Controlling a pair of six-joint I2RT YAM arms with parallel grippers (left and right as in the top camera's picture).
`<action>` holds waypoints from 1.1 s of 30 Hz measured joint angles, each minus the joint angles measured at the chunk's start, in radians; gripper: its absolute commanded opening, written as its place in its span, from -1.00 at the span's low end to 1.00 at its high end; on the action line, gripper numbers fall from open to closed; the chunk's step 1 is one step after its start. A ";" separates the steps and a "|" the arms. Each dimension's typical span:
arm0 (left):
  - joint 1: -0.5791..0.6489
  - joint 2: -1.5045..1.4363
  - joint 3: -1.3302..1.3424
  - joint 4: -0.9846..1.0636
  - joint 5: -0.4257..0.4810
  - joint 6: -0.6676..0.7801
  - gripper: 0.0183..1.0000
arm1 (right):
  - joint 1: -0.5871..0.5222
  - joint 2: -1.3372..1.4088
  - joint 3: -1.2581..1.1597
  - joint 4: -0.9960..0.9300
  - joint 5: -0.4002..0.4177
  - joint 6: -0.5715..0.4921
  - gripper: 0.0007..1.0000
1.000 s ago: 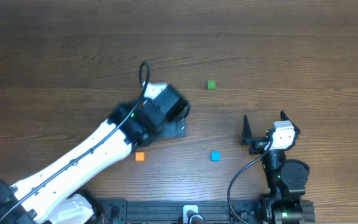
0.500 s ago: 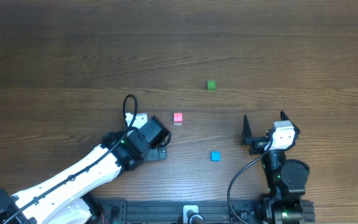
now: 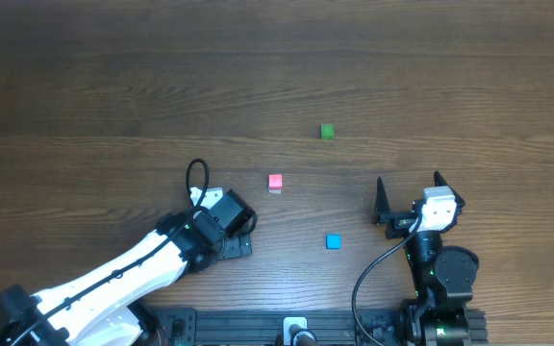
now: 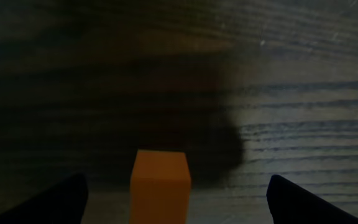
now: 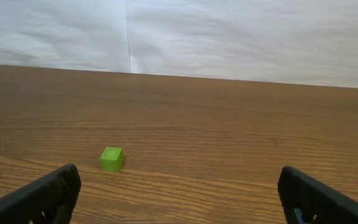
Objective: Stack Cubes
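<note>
An orange cube (image 4: pixel 160 185) rests on the wooden table between the open fingers of my left gripper (image 4: pixel 173 202), which hangs low over it. From above, the left gripper (image 3: pixel 231 240) covers that cube. A pink cube (image 3: pixel 275 181) lies free to the upper right of it. A blue cube (image 3: pixel 333 241) sits near the front middle, and a green cube (image 3: pixel 327 131) lies farther back (image 5: pixel 111 158). My right gripper (image 3: pixel 407 199) stands open and empty at the right, to the right of the blue cube.
The dark wooden table (image 3: pixel 113 86) stretches wide at the back and left. A pale wall (image 5: pixel 229 37) rises behind the table's far edge. The arm bases and a black rail (image 3: pixel 296 327) line the front edge.
The left arm drew back from the pink cube's spot, leaving that cube bare on the table, and came down over the orange cube, which it now hides from above. The right arm kept still.
</note>
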 measured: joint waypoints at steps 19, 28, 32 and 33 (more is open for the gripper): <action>0.042 0.048 0.000 -0.001 0.041 0.042 0.35 | 0.000 0.000 0.000 0.000 0.000 -0.001 0.98; 0.042 0.048 0.000 -0.005 0.051 0.049 0.00 | 0.000 0.000 0.000 0.000 0.000 0.000 0.98; 0.042 0.048 0.000 -0.005 0.057 0.053 -0.16 | 0.000 0.000 0.000 0.000 0.000 0.000 0.98; 0.042 0.048 0.000 -0.005 0.059 0.054 -0.20 | 0.000 0.000 0.000 0.000 0.000 0.000 0.99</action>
